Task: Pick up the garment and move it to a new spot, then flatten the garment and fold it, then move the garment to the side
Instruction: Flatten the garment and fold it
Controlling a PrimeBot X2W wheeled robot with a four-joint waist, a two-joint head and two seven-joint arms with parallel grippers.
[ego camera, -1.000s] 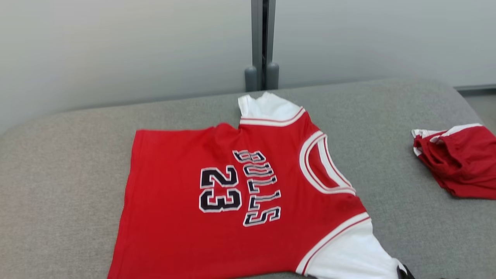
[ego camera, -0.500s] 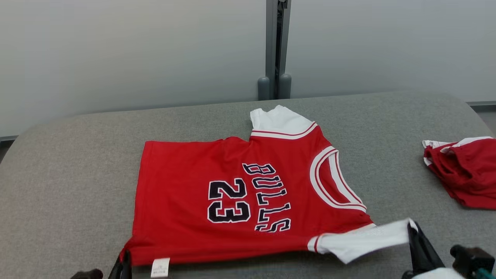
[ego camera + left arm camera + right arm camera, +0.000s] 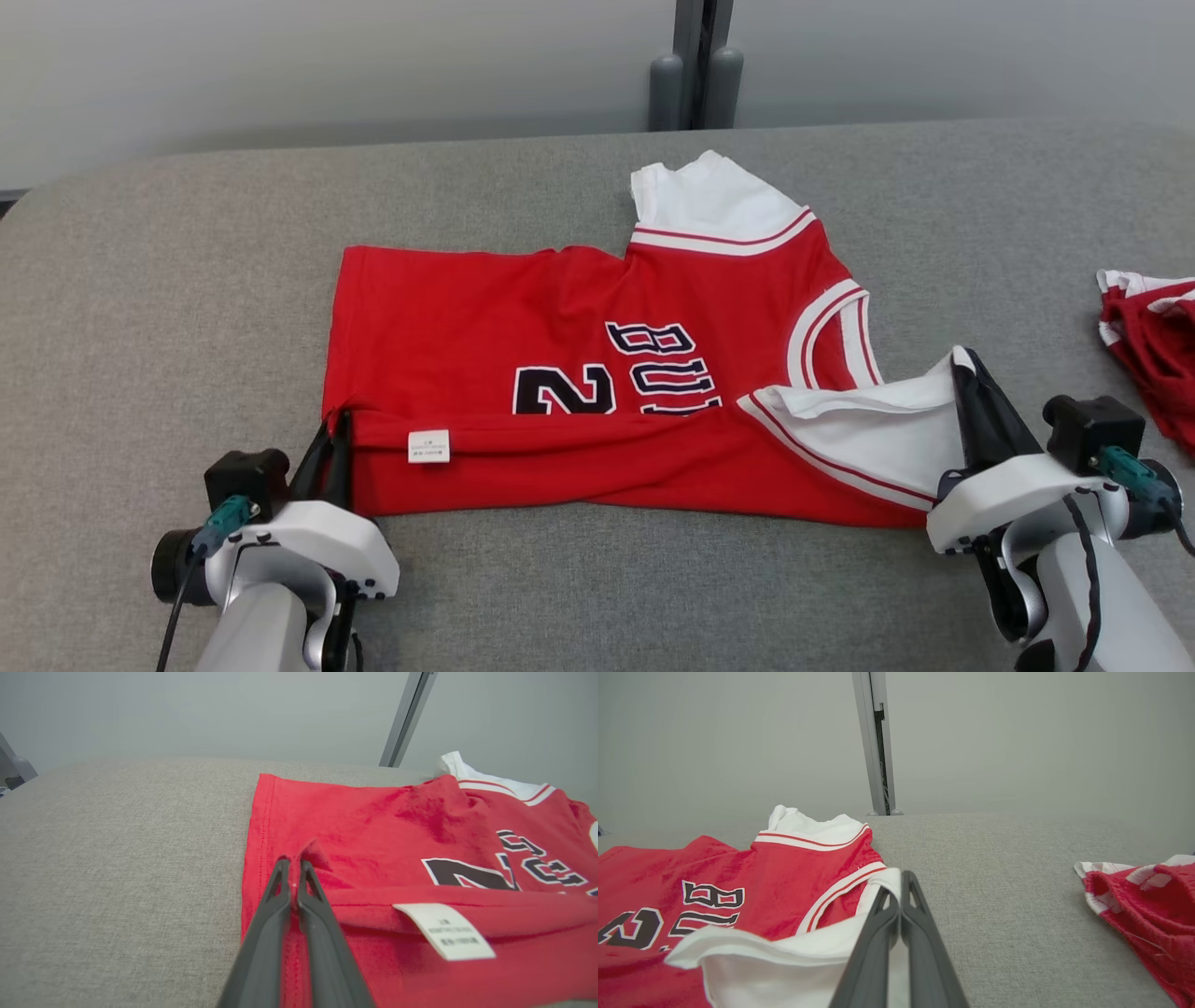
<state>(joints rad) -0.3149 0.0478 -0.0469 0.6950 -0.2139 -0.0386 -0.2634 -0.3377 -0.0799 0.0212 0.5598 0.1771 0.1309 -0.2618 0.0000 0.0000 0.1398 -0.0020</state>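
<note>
Grey fabric surface (image 3: 168,280), perhaps a bed, holds garment (image 3: 467,308) below pale wall (image 3: 280,65).

Room opening leftward
Surface (image 3: 140,280) is lying bare to its left edge; jersey (image 3: 467,308) is covering the middle, red bundle (image 3: 1153,345) the right edge.

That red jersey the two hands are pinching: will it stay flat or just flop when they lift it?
Probably floppy: the red jersey sags and folds over itself between the left hand and right hand. Likely light too, since two small corner pinches hold its near edge up.
</note>
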